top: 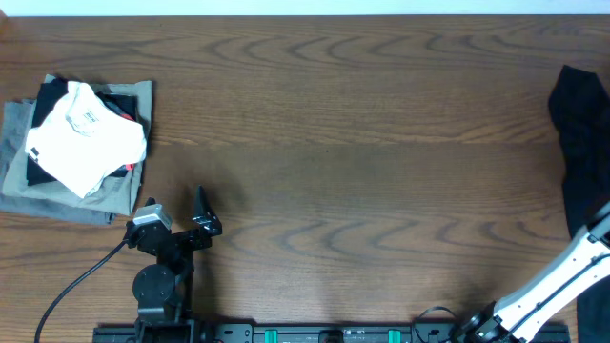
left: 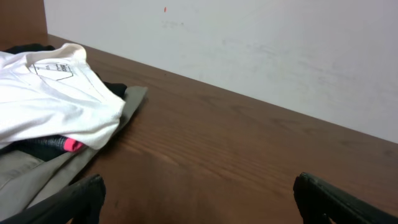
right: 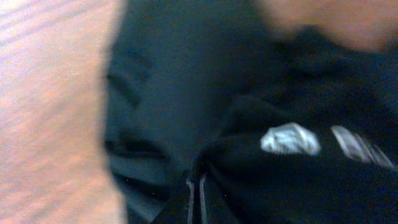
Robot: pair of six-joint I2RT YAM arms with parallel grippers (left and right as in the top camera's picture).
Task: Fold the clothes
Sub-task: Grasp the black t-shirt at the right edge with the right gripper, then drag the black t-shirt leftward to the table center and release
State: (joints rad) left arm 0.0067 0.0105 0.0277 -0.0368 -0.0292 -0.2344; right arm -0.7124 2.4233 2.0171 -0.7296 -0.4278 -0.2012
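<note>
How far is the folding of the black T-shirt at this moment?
Done: nothing yet; the black T-shirt lies crumpled at the right edge of the table. In hand: the right gripper is shut, apparently pinching its fabric; the left gripper stands open. Left: spreading and every fold.

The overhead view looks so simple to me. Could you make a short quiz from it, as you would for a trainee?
1. True or false: the black T-shirt lies in the middle of the table.
2. What lies on top of the pile at the table's left end? A: a white garment. B: a blue towel. C: a red cap.
3. Fill in: the left gripper has its jaws ____.

Key: 1 false, it lies at the right edge. 2 A. 3 open.
</note>
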